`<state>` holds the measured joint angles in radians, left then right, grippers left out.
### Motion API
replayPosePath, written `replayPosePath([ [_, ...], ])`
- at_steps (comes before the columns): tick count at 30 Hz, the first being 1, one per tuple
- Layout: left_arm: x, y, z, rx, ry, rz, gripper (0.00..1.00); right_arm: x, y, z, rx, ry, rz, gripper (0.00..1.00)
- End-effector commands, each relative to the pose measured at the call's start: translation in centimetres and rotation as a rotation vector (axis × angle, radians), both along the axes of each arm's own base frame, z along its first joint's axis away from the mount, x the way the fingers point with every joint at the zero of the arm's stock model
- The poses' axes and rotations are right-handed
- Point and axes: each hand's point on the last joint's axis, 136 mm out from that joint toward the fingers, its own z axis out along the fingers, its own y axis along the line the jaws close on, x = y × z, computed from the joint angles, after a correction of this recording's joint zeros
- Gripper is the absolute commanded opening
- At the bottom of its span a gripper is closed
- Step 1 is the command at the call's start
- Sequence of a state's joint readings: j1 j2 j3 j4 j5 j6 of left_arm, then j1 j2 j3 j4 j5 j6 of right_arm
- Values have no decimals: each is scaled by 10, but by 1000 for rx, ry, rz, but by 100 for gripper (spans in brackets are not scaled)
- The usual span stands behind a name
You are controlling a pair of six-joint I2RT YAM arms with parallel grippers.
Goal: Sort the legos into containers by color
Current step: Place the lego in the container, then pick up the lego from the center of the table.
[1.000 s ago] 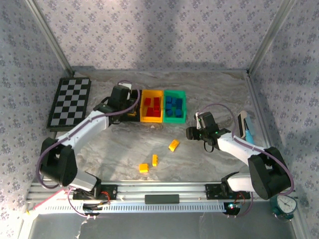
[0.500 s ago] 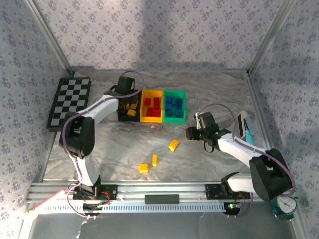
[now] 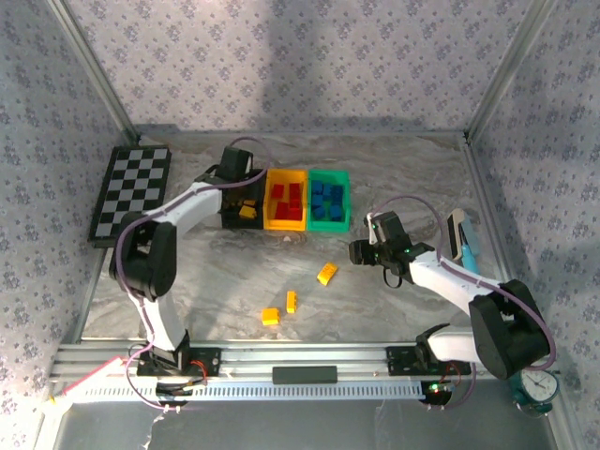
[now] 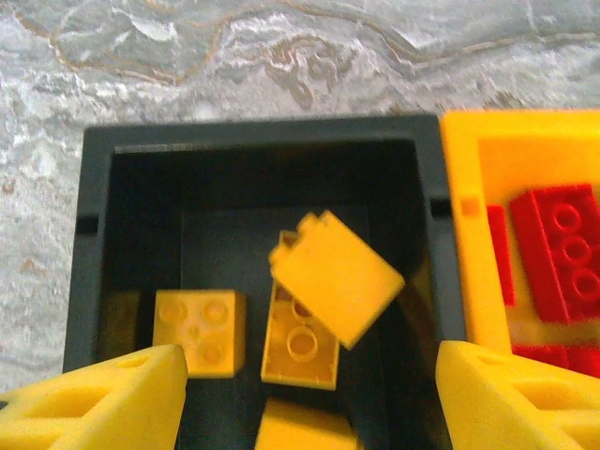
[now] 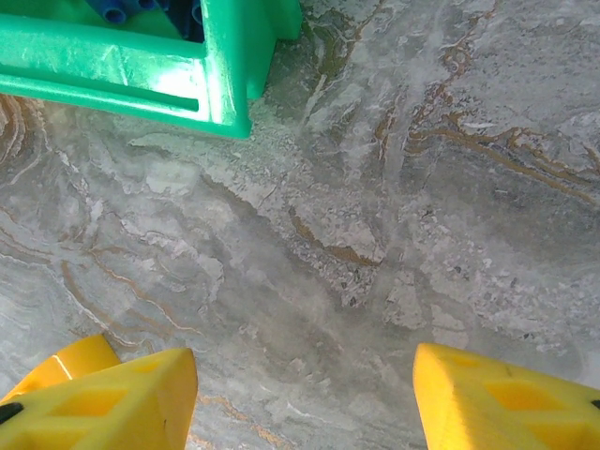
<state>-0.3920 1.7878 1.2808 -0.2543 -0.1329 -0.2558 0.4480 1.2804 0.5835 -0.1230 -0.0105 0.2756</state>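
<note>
My left gripper hangs open over the black bin. In the left wrist view its yellow fingers stand wide apart above the black bin. Between them a yellow brick lies tilted and free over another yellow brick. The yellow bin holds red legos, and the green bin holds blue legos. Three yellow legos lie loose on the table. My right gripper is open and empty over bare marble, below the green bin.
A black-and-white checkerboard lies at the far left. A white and blue object stands near the right wall. The metal rail runs along the near edge. The three bins stand side by side at the back.
My left gripper has swung over the black bin and opened, letting go of a yellow brick that now sits tilted inside. The right arm has not moved.
</note>
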Motion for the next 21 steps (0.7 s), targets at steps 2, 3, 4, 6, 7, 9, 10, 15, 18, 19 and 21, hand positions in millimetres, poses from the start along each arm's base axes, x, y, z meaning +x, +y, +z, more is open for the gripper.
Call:
replayPosePath([
  [2, -23, -24, 30, -61, -88, -85, 70, 3, 2, 10, -3, -23, 2, 64],
  [3, -32, -30, 27, -57, -100, -115, 70, 3, 2, 10, -4, -22, 3, 64],
  [4, -39, -36, 25, -55, -109, -140, 70, 2, 3, 10, -4, -20, 5, 64],
  [6, -57, -50, 21, -50, -126, -195, 70, 2, 3, 10, -4, -22, 4, 64],
  [7, -64, -56, 21, -51, -136, -214, 70, 2, 3, 9, -6, -19, 4, 64],
  [9, -81, -67, 19, -49, -159, -253, 70, 2, 3, 8, -7, -16, 4, 64],
  [10, -88, -71, 21, -46, -174, -264, 70, 2, 4, 7, -6, -14, 6, 64],
  [15, -115, -84, 34, 15, -250, -310, 70, 2, 6, 5, -7, -8, 11, 64],
  [18, -129, -95, 38, 7, -264, -355, 70, 3, 6, 4, -9, -5, 11, 64],
  [19, -133, -97, 38, 8, -265, -368, 70, 3, 7, 5, -8, -6, 14, 64],
  [21, -143, -105, 34, 4, -257, -400, 70, 3, 7, 4, -11, -4, 15, 64],
])
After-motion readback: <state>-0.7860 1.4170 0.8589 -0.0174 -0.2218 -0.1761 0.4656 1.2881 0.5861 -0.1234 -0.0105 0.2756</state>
